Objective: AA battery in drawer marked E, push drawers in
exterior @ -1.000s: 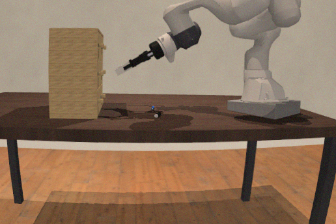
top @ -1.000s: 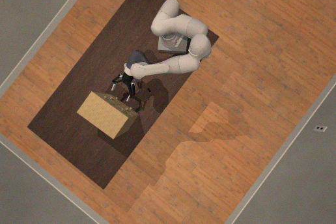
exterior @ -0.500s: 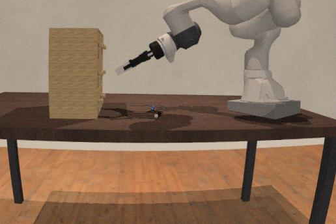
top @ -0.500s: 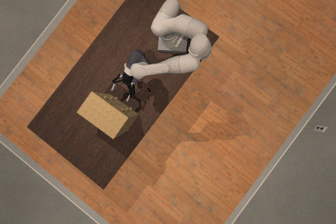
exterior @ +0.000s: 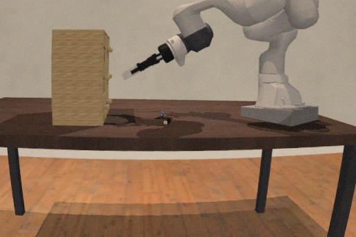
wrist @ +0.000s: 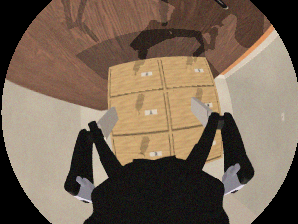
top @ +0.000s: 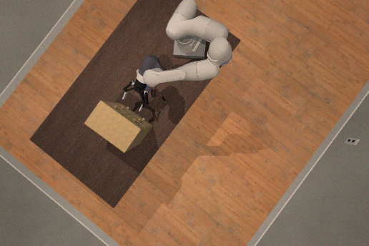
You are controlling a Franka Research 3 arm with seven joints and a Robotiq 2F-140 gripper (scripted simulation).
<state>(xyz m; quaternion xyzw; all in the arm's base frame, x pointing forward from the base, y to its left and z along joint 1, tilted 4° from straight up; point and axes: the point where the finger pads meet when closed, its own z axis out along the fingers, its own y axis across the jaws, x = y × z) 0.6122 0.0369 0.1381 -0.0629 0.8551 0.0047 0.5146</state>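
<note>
The small wooden chest (top: 112, 126) (exterior: 78, 78) (wrist: 166, 110) stands upright with six drawers in two columns of three. All drawers look pushed in. Their white labels are too blurred to read, so I cannot tell which is E. My gripper (top: 132, 101) (exterior: 127, 74) (wrist: 153, 108) is open and empty, tilted down towards the chest front, a short way off it at about middle height. A small dark cylinder (top: 164, 99) (exterior: 167, 121) (wrist: 222, 4) with a light end lies on the table; it may be the AA battery.
A small blue thing (top: 147, 89) (exterior: 162, 114) lies near the dark cylinder; its kind is unclear. Drawer knobs stick out of the chest front. The arm's grey base (top: 189, 54) (exterior: 276, 115) stands at the other end of the table (top: 71, 111) (exterior: 207, 142).
</note>
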